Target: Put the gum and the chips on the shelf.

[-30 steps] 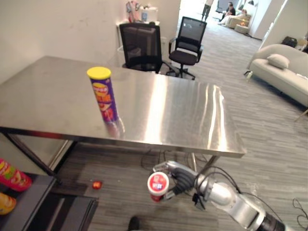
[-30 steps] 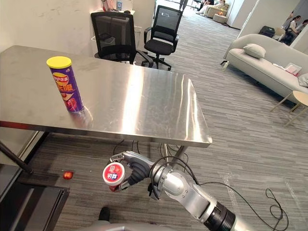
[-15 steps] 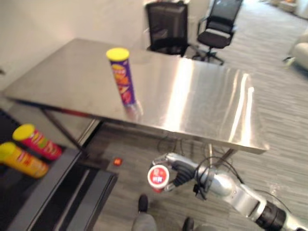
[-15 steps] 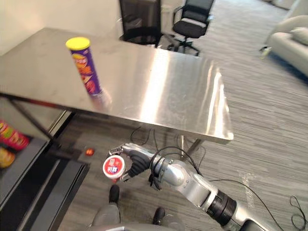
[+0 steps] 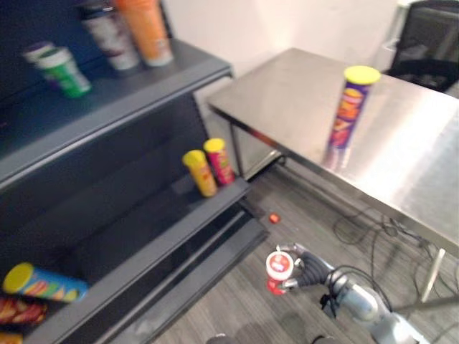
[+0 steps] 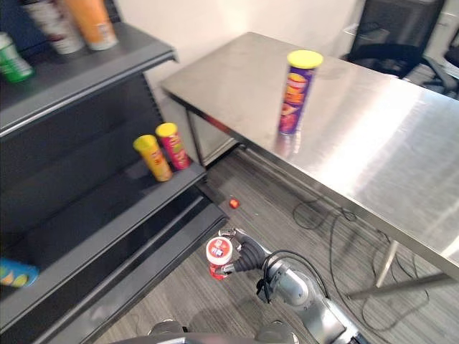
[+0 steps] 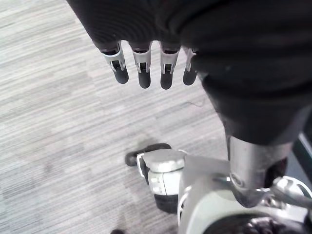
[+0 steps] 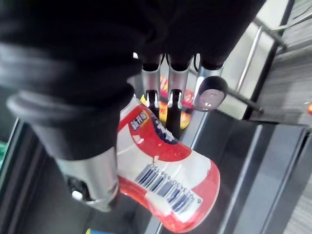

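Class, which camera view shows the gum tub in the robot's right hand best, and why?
The right wrist view: the gum tub is close, its printed side in full, with the right hand curled round it. Both eye views give mainly its lid, small, seen from above.

Chip tubes: four clearly told; one purple tube (image 5: 346, 107) on the tabletop (image 5: 416, 154); a yellow tube (image 5: 199, 173) and a red tube (image 5: 219, 160) upright on the shelf (image 5: 136, 92); one blue tube upright farther left on the same shelf; others at the picture's edge are too cut off to count
Gum canister (image 5: 278, 269): one
Top-level containers: four; an orange container (image 5: 143, 32), a dark container (image 5: 107, 32), a green cup (image 5: 63, 70), a purple-topped container
Small red thing (image 5: 274, 218) on the floor: one
Hands: two; right hand (image 5: 305, 267), left hand (image 7: 143, 63)
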